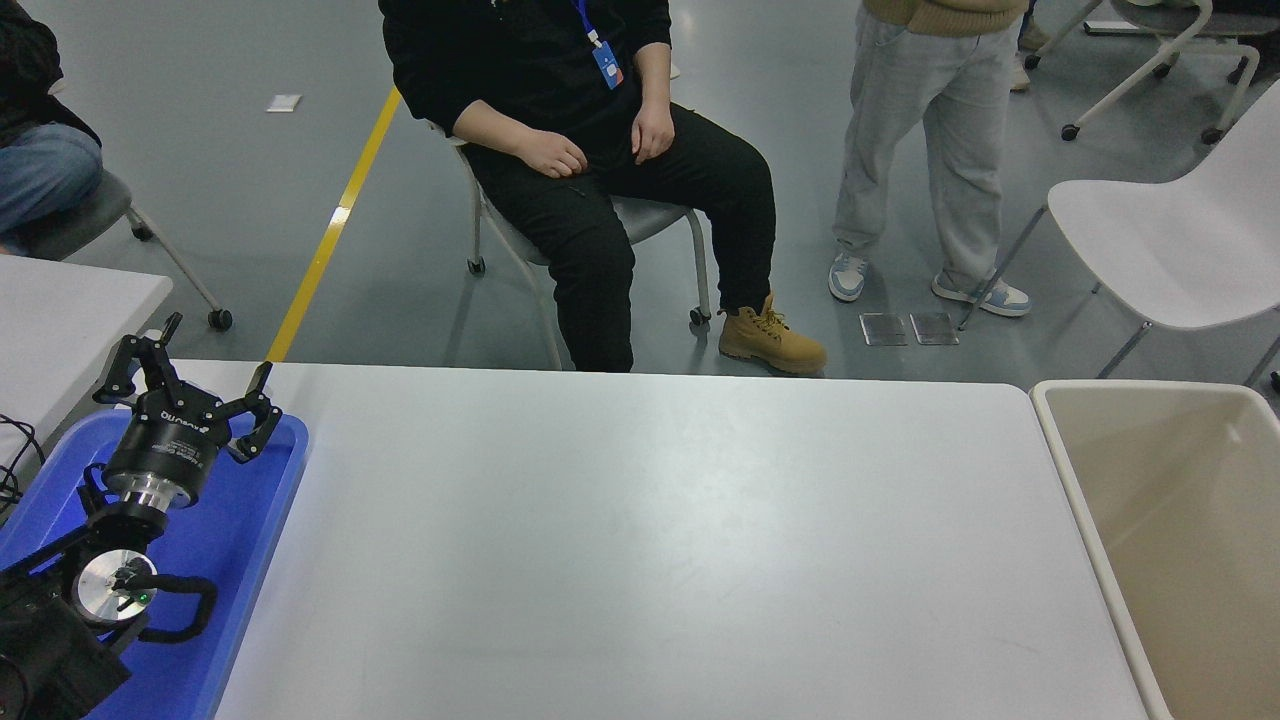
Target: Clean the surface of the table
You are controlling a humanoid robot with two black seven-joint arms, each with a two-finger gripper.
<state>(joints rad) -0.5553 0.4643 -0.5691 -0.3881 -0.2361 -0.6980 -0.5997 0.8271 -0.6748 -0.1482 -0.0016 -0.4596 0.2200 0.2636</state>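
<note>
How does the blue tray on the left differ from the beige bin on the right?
The blue tray is bright blue and shallow; the beige bin is pale and deep. The left gripper hangs over the tray; nothing hangs over the bin. Both flank the table surface.

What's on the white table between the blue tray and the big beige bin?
Nothing: in the head view, the table surface is bare from the blue tray to the beige bin.

The scene is evenly and brightly lit from overhead, and a soft sheen is thrown across the table surface (pixel 640 540). Only faint, diffuse shadows are cast beneath the chairs (pixel 600 230). Focus is kept sharp throughout, without noticeable blur.
</note>
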